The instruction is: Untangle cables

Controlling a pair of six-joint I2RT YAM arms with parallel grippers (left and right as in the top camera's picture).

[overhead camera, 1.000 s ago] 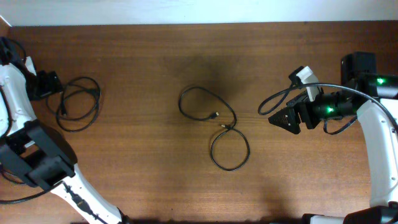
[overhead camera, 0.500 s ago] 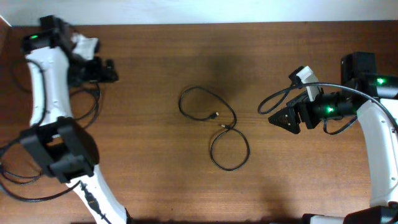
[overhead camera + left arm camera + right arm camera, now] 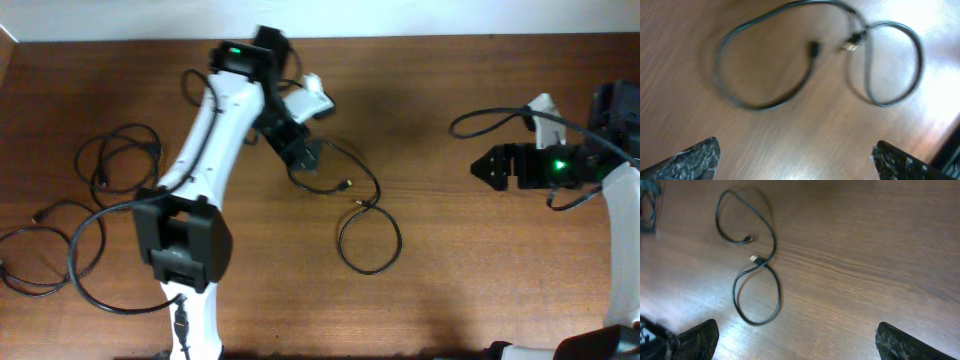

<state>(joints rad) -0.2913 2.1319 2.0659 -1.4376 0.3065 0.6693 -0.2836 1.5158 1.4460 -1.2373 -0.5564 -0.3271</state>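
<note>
My left gripper [image 3: 307,156] has its jaws spread wide and nothing between them. In the left wrist view [image 3: 799,161] the two dark fingertips [image 3: 696,157] sit at the bottom corners with only bare wood between them. From overhead it hangs over the upper left edge of the figure-eight cable [image 3: 368,272], which lies flat near the middle of the table [image 3: 480,290]. It is well above the wood. The left wrist camera shows that cable [image 3: 760,106] ahead of the fingers and apart from them. It forms one large loop and one smaller loop, crossing where the dark plug [image 3: 814,48] and the metallic plug [image 3: 852,44] lie close together. My right gripper [image 3: 486,166] is well off to the right of the cable, pointing toward it. It is also wide open and empty, and its wrist view [image 3: 800,341] looks across bare tabletop to the same cable [image 3: 757,324]. Farther left on the table a coil of thin black cord [image 3: 120,165] lies by itself. Below it, more loose cords [image 3: 72,262] sprawl toward the left edge, partly hidden behind the left arm.
</note>
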